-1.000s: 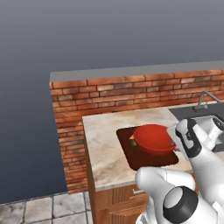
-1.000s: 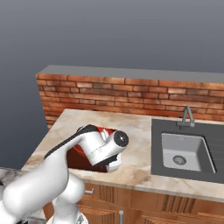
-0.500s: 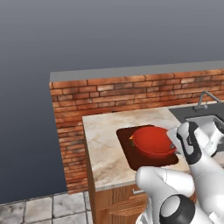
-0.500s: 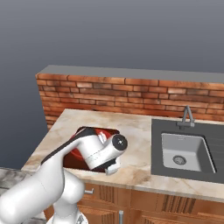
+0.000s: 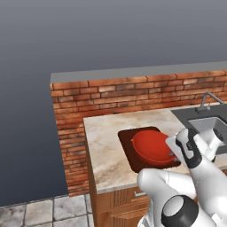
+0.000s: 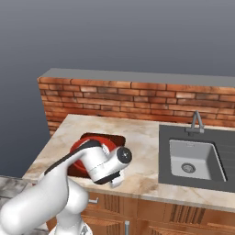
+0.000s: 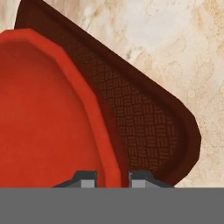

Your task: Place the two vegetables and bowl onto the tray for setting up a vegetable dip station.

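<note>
The red bowl (image 5: 153,146) (image 6: 85,149) sits over the dark reddish-brown tray (image 5: 127,155) (image 6: 117,137) on the counter. My gripper (image 5: 173,153) (image 7: 113,177) is shut on the bowl's right rim. In the hand view one fingertip stands inside the bowl (image 7: 39,113) and the other outside it, over the tray's (image 7: 140,118) patterned floor. A thin orange sliver of the carrot (image 5: 132,140) peeks out at the bowl's left edge. The cucumber is hidden.
A brick back wall (image 5: 133,93) runs behind the marble counter (image 7: 175,43). To the right lies a dark sink (image 6: 193,158) (image 5: 208,124) with a faucet (image 6: 196,121). The counter's front edge is just beyond the tray's near side.
The hand and the bowl have sunk slightly and come a little toward the counter's front, over the tray. The jaws stay shut on the rim.
</note>
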